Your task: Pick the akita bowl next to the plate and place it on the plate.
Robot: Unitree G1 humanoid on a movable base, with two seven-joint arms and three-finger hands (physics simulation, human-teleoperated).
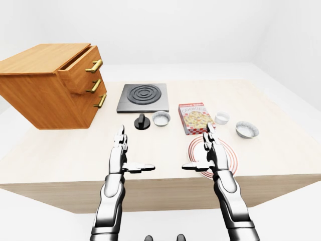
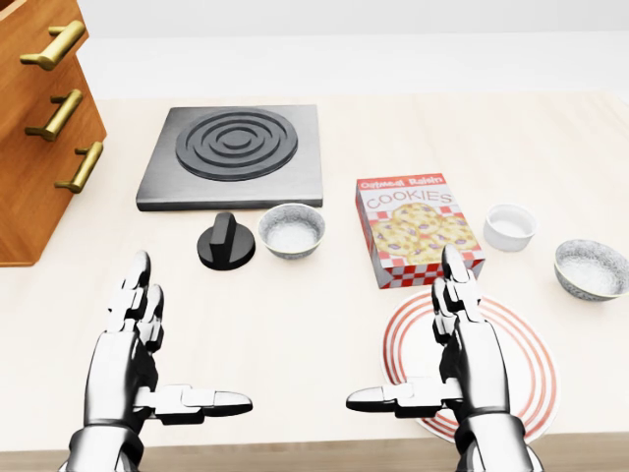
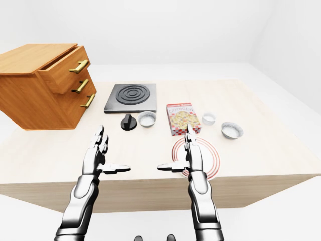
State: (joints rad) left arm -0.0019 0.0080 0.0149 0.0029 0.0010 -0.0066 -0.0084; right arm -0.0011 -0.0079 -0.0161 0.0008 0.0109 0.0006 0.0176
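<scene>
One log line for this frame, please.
phase: pre-grasp; left hand: open; right hand: open, above plate; akita bowl: right of plate, untouched

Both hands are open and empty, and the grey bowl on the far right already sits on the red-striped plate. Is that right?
Not quite. The head view shows the grey bowl on the table, apart from the red-striped plate, up and to its right. The left hand and right hand are indeed open and empty.

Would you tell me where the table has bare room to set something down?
In the head view, bare wood lies between the left hand and right hand below the knob and middle bowl, and above the cookie box beside the burner. Crowded: box, cup and right bowl sit close above the plate.
</scene>
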